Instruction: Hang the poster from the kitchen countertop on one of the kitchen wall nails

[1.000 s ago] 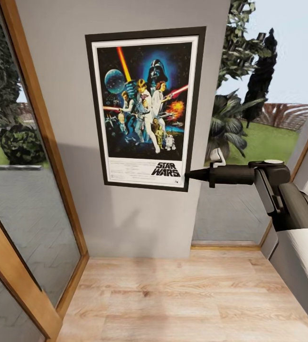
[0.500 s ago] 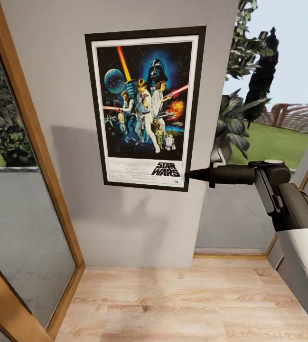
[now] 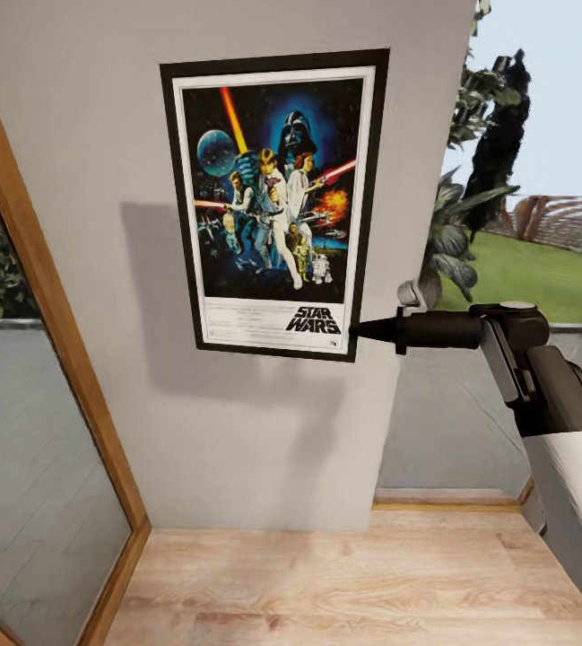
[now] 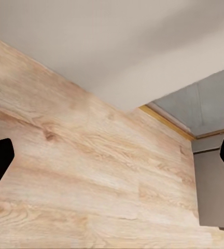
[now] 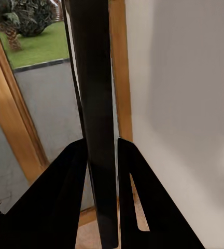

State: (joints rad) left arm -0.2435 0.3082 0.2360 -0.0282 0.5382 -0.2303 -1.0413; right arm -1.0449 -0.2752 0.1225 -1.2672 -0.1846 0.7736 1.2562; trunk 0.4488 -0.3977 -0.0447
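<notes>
While the right claw pinches the poster by its lower corner, both fingers clamped on the black frame edge as the right wrist view shows, the pick-up from the countertop looks done and we're into the hanging stage. From the claw, the poster stands upright, up and to the side, held in front of the grey wall and throwing a shadow on it, so it seems a little apart from the plaster rather than flat against it. No nail can be made out, too small or hidden behind the frame, so hooking on and letting go are still to come, by my reading. Left claw hangs spread and empty over the wooden floor. Beyond the wall's edges, wood-framed glass and a green garden outside.
</notes>
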